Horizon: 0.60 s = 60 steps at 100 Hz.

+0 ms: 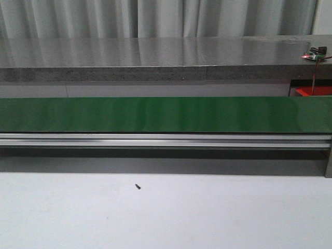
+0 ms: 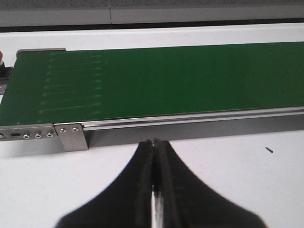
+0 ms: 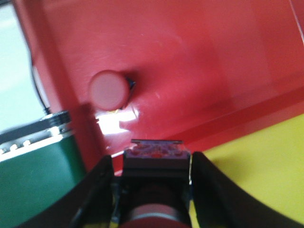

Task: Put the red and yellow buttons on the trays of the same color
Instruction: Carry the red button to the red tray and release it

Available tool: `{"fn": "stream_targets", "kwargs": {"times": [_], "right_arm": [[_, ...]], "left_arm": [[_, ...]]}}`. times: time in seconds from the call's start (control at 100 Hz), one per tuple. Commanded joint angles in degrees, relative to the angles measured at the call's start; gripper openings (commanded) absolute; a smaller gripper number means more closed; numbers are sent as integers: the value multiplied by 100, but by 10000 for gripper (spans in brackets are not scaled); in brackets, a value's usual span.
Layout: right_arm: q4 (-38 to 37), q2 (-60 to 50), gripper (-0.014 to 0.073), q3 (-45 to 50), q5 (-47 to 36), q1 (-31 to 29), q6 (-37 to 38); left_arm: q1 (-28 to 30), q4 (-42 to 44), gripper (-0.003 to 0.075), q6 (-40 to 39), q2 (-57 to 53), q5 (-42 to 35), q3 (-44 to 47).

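Right wrist view: right pincer (image 3: 153, 164) is clamped on a small red button w/ a darker patterned top (image 3: 154, 153), held over the bright red flat-edged plastic tray (image 3: 199, 61). 1 round red button (image 3: 109, 89) already lies on that tray's floor, apart from the held one. A yellow surface (image 3: 256, 166), prob. the yellow tray, sits just beside the red tray's rim, nothing visible in it. Risk: the held piece hangs near that rim, so letting go here could bounce it off the edge into the yellow side, or knock the resting button. Left pincer (image 2: 155, 145) is closed on nothing above the white desk (image 2: 42, 185), near the long dark green belt (image 2: 166, 80).
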Motion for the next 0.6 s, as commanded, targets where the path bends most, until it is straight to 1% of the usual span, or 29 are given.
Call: {"fn": "stream_targets", "kwargs": {"times": [0.0,0.13,0.25,0.59], "right_arm": [[-41,-60,219,-206,-334,-98,-72],[-41,328,219,-284,-507,-247,-78],[-41,777,219,-594,-485,-305,-103],[-46,1998,219,-2304,197,-306,-165]], "left_arm": [[-56,-124,-20,-11,7,-376,-164],[-56,-124,-20,-11,7,-376,-164],[-56,-124,-20,-11,7,-376,-164],[-56,-124,-20,-11,7,-376,-164]]}}
